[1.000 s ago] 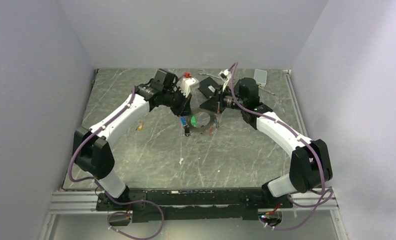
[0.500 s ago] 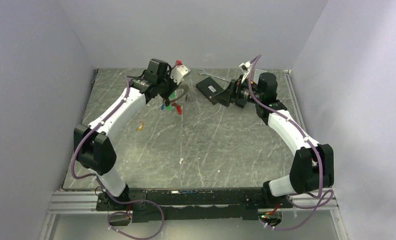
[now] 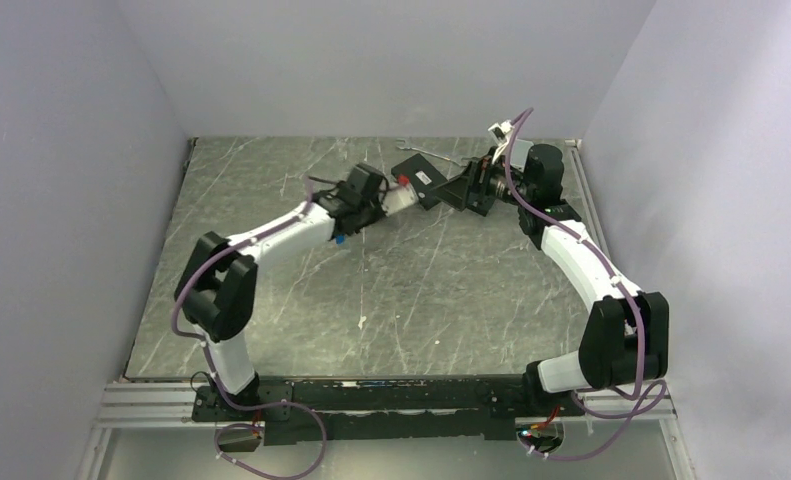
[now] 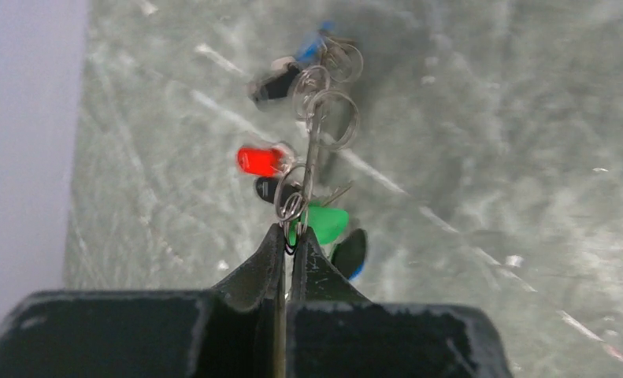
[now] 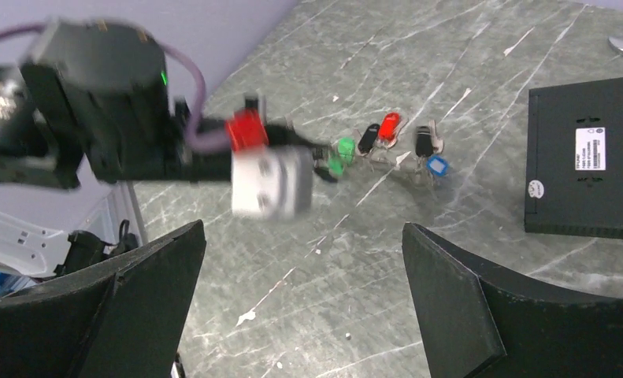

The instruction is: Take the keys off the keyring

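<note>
**While Left Pincer Pinched the Keyring, Right Pincer Gaped Empty**

Where the grey, white-veined desk [image 3: 421, 300] met the room, plain pale walls [image 3: 391, 60] closed it in at the back and on both sides. A metal rail [image 3: 141, 405] ran along the near edge. Toward the back of that surface, near its middle, the left pincer [image 4: 287, 236] was squeezed shut on the keyring [image 4: 310, 161], a thin wire seen edge-on. The keys [image 5: 388, 128], green, red, black and blue, were strung along it close over the stone; whether they touched it could not be told. The right pincer [image 5: 304, 228] stood wide apart with nothing in it, near a flat black box [image 5: 584, 157] lying on the desk.
</note>
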`<state>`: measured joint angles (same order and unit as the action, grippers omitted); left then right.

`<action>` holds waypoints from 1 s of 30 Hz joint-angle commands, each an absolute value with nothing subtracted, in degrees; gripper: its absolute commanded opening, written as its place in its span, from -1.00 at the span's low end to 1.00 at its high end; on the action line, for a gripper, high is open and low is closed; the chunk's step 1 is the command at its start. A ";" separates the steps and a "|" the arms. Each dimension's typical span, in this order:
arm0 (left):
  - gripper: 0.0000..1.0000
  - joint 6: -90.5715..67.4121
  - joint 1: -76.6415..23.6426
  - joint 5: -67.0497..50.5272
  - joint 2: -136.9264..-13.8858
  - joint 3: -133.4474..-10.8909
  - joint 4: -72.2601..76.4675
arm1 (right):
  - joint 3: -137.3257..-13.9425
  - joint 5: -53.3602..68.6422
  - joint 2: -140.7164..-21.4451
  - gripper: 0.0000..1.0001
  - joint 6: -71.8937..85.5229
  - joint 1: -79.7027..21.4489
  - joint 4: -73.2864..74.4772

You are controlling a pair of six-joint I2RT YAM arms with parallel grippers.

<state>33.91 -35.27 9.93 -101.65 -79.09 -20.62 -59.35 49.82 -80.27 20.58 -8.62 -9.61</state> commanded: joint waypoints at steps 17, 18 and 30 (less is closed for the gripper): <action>-1.00 22.63 -47.50 -2.66 -106.03 -80.39 -34.94 | -58.36 51.26 -77.98 0.99 20.08 -6.94 -12.62; -1.00 22.70 -47.61 -4.01 -105.74 -80.01 -35.04 | -58.28 51.29 -77.88 0.99 20.07 -6.94 -12.60; 0.36 23.32 -46.01 -20.72 -101.42 -82.74 -43.47 | -58.02 51.98 -78.22 0.99 20.13 -6.83 -12.83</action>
<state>24.80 -47.37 -10.17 -104.20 -79.96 -38.41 -58.37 50.26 -79.59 20.56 -7.18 -9.98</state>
